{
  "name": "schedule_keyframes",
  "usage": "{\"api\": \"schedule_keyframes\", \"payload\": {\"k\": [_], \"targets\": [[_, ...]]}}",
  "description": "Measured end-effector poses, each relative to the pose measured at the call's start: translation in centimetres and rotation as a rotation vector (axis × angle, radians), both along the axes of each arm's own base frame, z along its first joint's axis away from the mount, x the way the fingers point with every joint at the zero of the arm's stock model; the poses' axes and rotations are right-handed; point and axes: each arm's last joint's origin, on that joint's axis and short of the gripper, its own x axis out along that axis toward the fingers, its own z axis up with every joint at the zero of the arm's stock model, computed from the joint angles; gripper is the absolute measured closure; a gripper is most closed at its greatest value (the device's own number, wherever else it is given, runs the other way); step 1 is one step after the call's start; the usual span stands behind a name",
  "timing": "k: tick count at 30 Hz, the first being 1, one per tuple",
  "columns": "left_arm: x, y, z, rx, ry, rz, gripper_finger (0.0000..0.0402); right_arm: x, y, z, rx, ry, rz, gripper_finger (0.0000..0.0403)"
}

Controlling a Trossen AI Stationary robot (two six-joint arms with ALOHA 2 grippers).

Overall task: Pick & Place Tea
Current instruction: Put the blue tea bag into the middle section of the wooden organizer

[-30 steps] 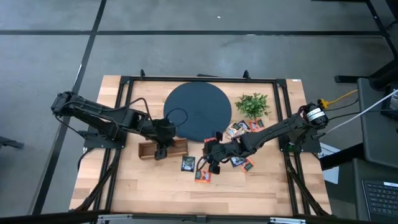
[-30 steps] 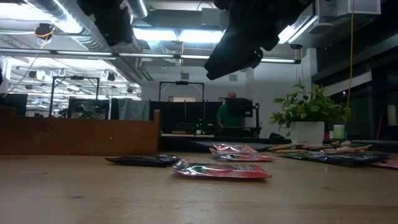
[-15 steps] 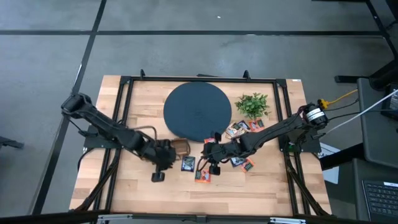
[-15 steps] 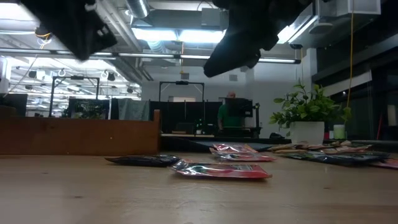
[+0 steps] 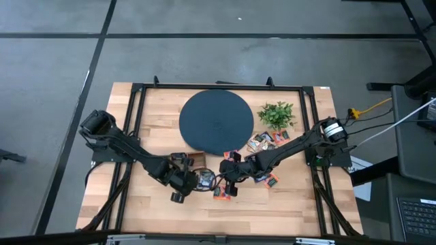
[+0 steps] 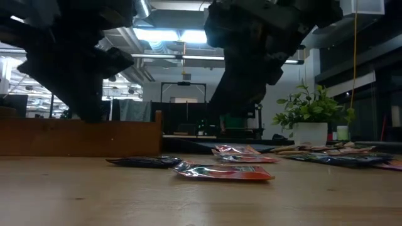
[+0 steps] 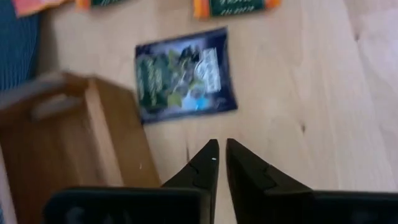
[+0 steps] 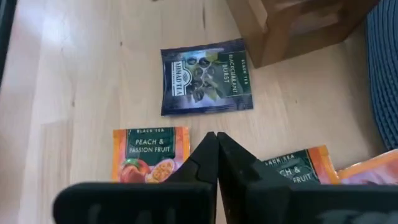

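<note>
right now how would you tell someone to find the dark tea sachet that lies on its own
Start at the round dark disc in the middle of the table, then drop to the small wooden box by its front edge. The dark sachet lies flat on the bare wood just in front of that box. It is navy, labelled blackcurrant, while the sachets next to it are orange.

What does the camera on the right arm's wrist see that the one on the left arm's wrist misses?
Only the right wrist view shows the orange peach and passion fruit sachet whole, with its label readable, and the right gripper, fingers shut.

Only the left wrist view shows the left gripper, fingers nearly together, empty above bare wood.

Both show the dark blue sachet lying flat on the table, close beside a corner of the wooden box, plus part of the round dark disc.
</note>
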Motion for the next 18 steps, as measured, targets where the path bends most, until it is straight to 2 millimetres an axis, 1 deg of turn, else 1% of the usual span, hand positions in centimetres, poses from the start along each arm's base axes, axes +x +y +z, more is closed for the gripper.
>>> {"api": "schedule_keyframes", "payload": {"k": [3, 7, 12, 18], "targets": [[0.6, -0.3, -0.5, 0.019, -0.034, -0.05, 0.0385, 0.1, 0.0, 0.1, 0.02, -0.017, -0.015, 0.0388], [1.1, -0.5, -1.1, 0.058, -0.052, -0.112, 0.0395, 0.2, 0.1, 0.1, 0.039, -0.018, -0.036, 0.0362], [1.3, -0.6, -1.5, 0.086, -0.046, -0.145, 0.0398, 0.2, 0.0, 0.1, 0.054, -0.019, -0.063, 0.0329], [1.9, -0.7, -2.5, 0.088, -0.05, -0.171, 0.04, 0.3, 0.0, 0.2, 0.082, -0.032, -0.091, 0.0305]]}}
